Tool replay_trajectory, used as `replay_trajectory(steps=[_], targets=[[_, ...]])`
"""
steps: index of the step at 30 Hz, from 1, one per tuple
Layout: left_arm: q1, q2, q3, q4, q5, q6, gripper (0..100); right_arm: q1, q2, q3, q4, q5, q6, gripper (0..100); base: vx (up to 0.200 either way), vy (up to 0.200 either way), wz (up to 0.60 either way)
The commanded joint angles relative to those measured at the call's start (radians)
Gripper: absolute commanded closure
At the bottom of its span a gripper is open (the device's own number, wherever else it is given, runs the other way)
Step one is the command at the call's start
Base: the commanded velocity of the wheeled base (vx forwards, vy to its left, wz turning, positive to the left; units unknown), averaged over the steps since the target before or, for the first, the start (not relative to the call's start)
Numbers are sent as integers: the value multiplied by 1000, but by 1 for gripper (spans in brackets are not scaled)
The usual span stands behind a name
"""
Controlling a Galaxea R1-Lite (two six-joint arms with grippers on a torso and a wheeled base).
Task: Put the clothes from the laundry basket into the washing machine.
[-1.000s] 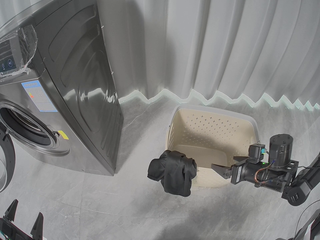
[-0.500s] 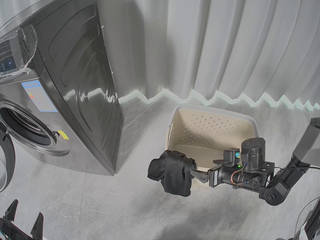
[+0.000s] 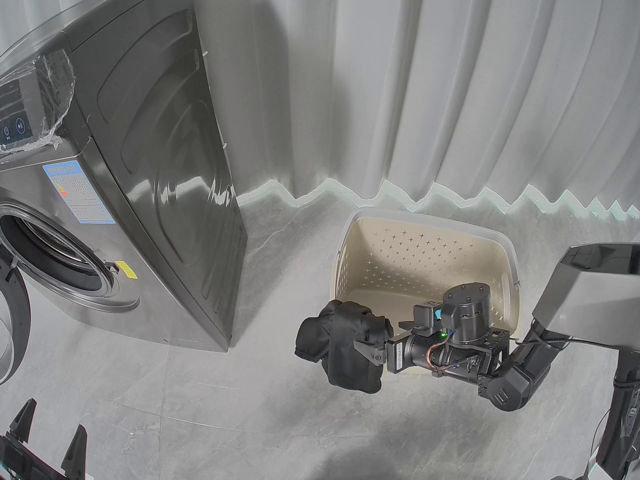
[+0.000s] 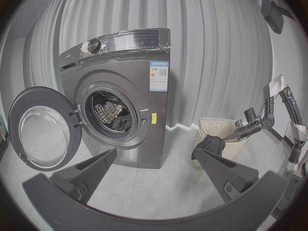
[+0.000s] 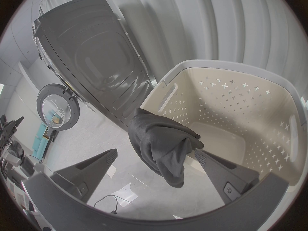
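Black garment (image 3: 347,351) drapes over the laundry basket (image 3: 427,225) rim, at the corner nearest the washing machine (image 3: 133,168). Right end effector (image 3: 365,353) is spread wide with the cloth between its fingers, not clamped, and sits much nearer the cloth than a second ago. Left end effector (image 3: 47,428) is open and empty. Blue-white label (image 3: 79,191) and yellow sticker (image 3: 127,270) on the washer front.

Black garment (image 5: 160,143) apparently draped over basket (image 5: 224,64).
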Motion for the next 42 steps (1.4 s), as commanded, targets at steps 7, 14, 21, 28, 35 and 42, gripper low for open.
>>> replay_trajectory(steps=[7,14,21,28,35,42], targets=[[1,-16,16,0,0,0,0,3,116,-83,-34,0,-11,0,0,0,0],[-1,-16,16,0,0,0,0,0,133,-106,-54,0,-11,100,0,0,0],[-1,-16,16,0,1,-3,0,5,93,-60,-100,3,-12,100,0,0,0],[-1,-16,16,0,1,-6,0,20,-114,108,-133,3,-11,100,0,0,0],[1,-16,16,0,1,-2,0,66,-447,267,-122,-3,-9,100,0,0,0],[-1,-16,16,0,1,-2,0,92,-688,292,-65,-21,-57,100,0,0,0]])
